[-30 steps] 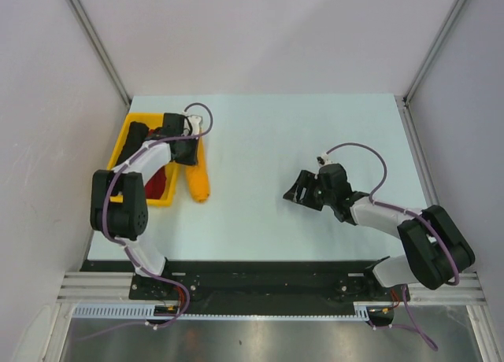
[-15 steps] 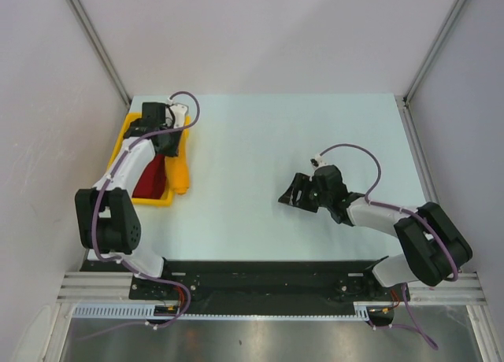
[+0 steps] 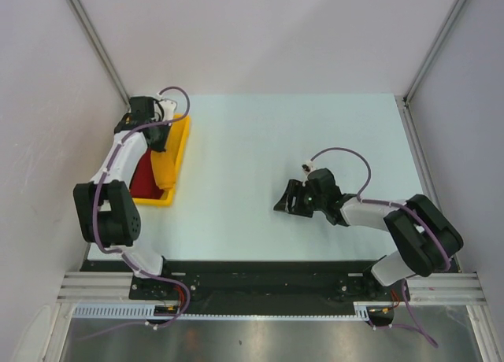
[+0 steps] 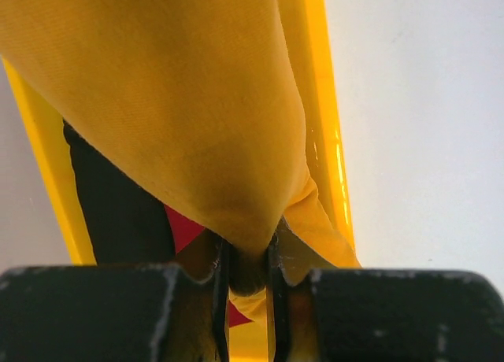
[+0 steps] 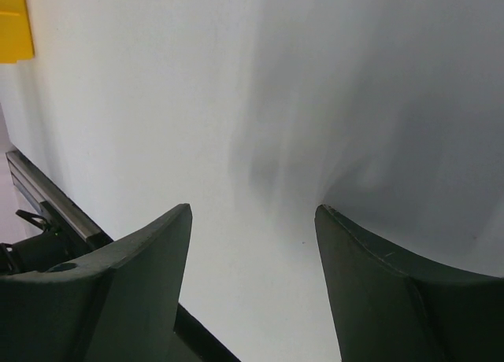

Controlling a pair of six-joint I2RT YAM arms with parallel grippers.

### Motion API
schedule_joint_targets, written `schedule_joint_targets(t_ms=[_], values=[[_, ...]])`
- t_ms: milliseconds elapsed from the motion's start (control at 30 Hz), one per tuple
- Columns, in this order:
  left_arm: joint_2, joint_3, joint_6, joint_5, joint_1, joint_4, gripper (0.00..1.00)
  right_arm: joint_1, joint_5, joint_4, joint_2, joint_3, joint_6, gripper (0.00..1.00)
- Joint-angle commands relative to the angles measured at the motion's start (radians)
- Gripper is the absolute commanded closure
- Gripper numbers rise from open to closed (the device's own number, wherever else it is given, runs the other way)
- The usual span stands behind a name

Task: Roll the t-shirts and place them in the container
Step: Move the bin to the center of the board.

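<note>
Hanging from the clenched fingers of the left gripper [image 4: 246, 258], which pinched a fold of its cloth, the mustard-orange t-shirt [image 3: 167, 169] was a soft roll over the yellow tray [image 3: 150, 201], lying along the inside of the tray's wall on the open-table side. Whether it already rested on the tray's contents or hung just above them could not be told. The step in hand looked like setting this roll down in the tray. To do it well, the arm would need to lower until the cloth's weight sat inside the wall before the fingers let go, keeping the whole length within the rim so that no end draped over it and the roll did not slacken. Under the mustard cloth the tray held a black t-shirt [image 4: 118, 205] towards its wall away from the table, and a dark red t-shirt [image 3: 144, 181] beside that. Well apart from the tray, over the bare table [image 3: 260, 134], the right gripper [image 5: 252, 214] had its fingers spread and grasped nothing.
</note>
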Motion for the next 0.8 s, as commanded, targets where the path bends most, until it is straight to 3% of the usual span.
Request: schedule_joint_targets(t_ms=[0,267,667,767], values=[[0.071,0.045,0.043,-0.015,0.007,0.018,1.00,0.005,-0.031,0.055,0.045,0.028,-0.020,0.31],[0.220,0.117,0.046,-0.003,0.007,0.008,1.00,-0.015,-0.086,0.133,0.137,0.029,-0.008,0.31],[0.324,0.177,0.058,0.040,-0.001,0.022,1.00,-0.071,-0.131,0.177,0.225,0.035,-0.014,0.32],[0.343,0.186,0.051,0.010,-0.017,0.024,0.94,-0.073,-0.131,0.188,0.237,0.037,-0.014,0.32]])
